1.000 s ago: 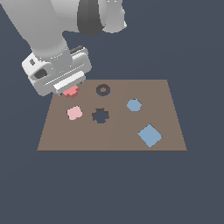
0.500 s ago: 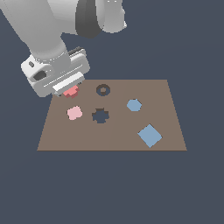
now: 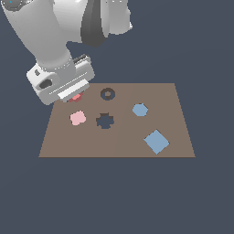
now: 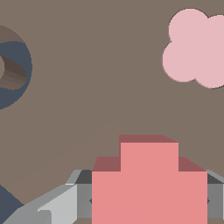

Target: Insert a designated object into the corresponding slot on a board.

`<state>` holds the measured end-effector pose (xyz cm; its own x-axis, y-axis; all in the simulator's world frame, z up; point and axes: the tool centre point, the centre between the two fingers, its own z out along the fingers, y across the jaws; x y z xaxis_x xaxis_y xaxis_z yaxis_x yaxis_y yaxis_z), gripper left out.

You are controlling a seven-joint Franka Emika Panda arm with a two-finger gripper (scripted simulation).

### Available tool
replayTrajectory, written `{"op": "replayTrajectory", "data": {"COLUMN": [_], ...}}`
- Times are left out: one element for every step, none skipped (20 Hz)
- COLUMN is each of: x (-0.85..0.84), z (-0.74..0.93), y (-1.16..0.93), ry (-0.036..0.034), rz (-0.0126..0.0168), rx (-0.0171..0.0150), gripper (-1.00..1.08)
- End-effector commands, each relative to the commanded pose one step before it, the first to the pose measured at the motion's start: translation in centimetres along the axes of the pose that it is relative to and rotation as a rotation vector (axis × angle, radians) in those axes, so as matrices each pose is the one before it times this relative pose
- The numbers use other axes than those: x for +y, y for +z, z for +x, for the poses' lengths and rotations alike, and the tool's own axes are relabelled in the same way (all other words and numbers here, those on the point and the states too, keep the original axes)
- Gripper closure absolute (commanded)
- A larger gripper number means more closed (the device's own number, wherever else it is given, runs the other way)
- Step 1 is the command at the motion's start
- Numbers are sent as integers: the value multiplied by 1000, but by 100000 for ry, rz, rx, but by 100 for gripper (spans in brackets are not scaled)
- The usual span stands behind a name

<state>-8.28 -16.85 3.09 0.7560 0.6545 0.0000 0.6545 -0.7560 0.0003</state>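
The coral-red lobed block (image 4: 148,183) fills the space between my grey fingers (image 4: 83,199); my gripper (image 4: 148,201) is shut on it. In the exterior view only a sliver of the red block (image 3: 77,97) shows under my gripper's white body (image 3: 61,82), just above the brown board's (image 3: 119,144) far corner on that view's left. The dark notched slot (image 3: 105,121) lies in the board's middle, apart from the block and toward the exterior view's right and front. In the wrist view the board (image 4: 96,100) lies close under the block, and the slot is out of that view.
A paler pink lobed piece (image 3: 77,118) (image 4: 199,54) lies beside the slot. A dark ring-shaped hole (image 3: 107,94) (image 4: 11,74) sits at the board's far side. A blue hexagon (image 3: 140,109) and a blue square (image 3: 156,141) lie toward the exterior view's right.
My gripper has come down onto the red block, which has barely shifted. The block is now held over the same far corner of the board.
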Motion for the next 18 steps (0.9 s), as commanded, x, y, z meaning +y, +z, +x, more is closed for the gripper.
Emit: {"op": "replayTrajectory", "data": {"x": [-16,0,0,0,0,0,0,0,56,-2,-10,-11,-3,-19,12,18,34,46], "z": [11,0,0,0,0,0,0,0,-1,2,16,15,2,-21,11,53,82,116], "y": [97,0,0,0,0,0,0,0,-94,-62,-151,-151,-62,148,22,-1,-5,-6], "ry": [-32,0,0,0,0,0,0,0,20,0,-19,-20,0,0,-89,-316,-512,-721], "rz": [26,0,0,0,0,0,0,0,-145,0,63,63,0,0,32,2,-2,-2], "rx": [1,0,0,0,0,0,0,0,48,0,-21,-21,0,0,-26,-3,-1,-1], "gripper": [108,108,108,108,108,108,108,108,108,108,108,108,108,108,108,108,108,108]}}
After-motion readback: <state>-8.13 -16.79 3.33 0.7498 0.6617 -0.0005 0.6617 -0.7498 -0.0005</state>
